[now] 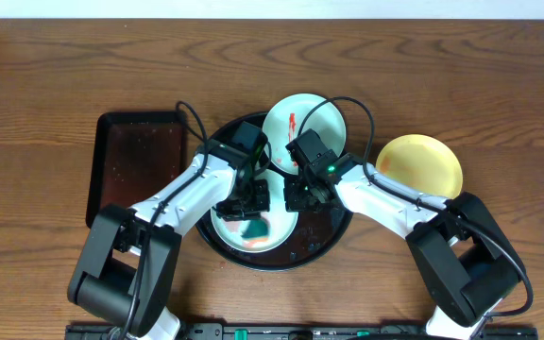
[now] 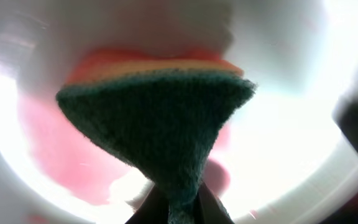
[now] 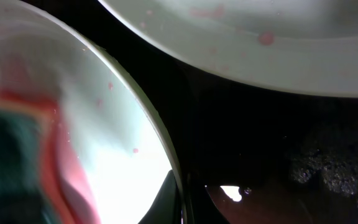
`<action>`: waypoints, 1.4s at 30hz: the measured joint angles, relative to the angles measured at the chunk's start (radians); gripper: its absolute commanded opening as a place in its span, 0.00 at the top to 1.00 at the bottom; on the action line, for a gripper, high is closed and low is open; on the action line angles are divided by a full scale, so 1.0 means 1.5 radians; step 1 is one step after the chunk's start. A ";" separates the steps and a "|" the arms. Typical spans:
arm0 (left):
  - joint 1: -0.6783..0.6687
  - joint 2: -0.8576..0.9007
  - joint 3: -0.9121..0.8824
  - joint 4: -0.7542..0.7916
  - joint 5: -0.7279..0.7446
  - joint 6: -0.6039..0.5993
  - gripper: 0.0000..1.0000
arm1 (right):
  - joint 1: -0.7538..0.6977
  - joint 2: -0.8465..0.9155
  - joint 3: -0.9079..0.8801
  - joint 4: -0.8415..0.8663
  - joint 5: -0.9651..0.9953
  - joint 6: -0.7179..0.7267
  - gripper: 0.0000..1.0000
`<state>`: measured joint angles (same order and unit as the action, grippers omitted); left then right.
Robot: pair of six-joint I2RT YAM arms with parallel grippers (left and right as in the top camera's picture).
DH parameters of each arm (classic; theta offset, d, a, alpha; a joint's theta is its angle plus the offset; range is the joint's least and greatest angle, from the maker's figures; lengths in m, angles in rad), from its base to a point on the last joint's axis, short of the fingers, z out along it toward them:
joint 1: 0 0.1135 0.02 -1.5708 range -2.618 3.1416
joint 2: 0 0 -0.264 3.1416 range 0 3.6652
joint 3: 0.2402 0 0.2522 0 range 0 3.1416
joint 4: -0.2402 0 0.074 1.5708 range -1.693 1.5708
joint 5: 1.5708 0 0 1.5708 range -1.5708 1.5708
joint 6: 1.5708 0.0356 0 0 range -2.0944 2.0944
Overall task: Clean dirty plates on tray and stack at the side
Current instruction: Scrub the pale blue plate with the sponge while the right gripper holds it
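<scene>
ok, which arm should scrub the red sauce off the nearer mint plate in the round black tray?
Left. The left fingers grip the green-and-yellow sponge, pressed on that pale mint round plate; the right fingers just pinch its rim.

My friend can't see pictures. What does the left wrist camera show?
A dark green scrubbing sponge with an orange layer, pinched in the left gripper, rests on a pale plate. Smeared red sauce shows on the plate around it.

Green-and-orange sponge (image 2: 160, 118); small rectangular black tray (image 1: 137, 165) on brown wooden table (image 1: 64, 66)
</scene>
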<state>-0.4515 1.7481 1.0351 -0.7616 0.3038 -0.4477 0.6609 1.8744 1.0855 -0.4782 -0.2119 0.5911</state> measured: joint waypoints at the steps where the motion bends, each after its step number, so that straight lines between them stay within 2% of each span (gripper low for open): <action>1: -0.001 0.000 0.000 0.002 0.023 0.009 0.92 | 0.000 0.000 0.000 0.000 0.000 0.000 0.99; 5: -0.002 0.001 0.000 0.037 0.060 0.029 0.93 | 0.000 0.000 0.000 0.000 0.000 0.000 0.99; 9: -0.003 0.003 0.000 0.074 0.030 0.035 0.93 | 0.000 0.000 0.000 0.000 0.000 0.000 0.99; 12: -0.007 0.003 0.000 0.081 -0.036 0.032 0.93 | 0.000 0.000 0.000 0.000 -0.001 0.000 0.99; 18: -0.015 0.003 0.001 0.054 -0.230 -0.020 0.93 | 0.001 0.001 0.000 0.004 -0.010 0.000 0.99; 23: -0.016 0.003 0.001 0.009 -0.282 -0.049 0.93 | 0.001 0.001 0.000 0.004 -0.010 0.000 0.99; 27: -0.013 0.003 0.001 -0.018 -0.233 -0.050 0.93 | 0.000 0.001 0.000 0.004 -0.009 0.000 0.99; 35: -0.003 0.003 0.001 -0.027 -0.006 0.026 0.93 | 0.000 0.001 0.001 0.002 0.003 0.000 0.99; 42: -0.004 0.003 0.001 0.069 0.055 0.052 0.92 | 0.000 0.001 0.001 0.002 0.003 0.000 0.99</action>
<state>-0.4580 1.7527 1.0359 -0.6586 0.3870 -0.3702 0.6605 1.8759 1.0870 -0.4755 -0.2070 0.5907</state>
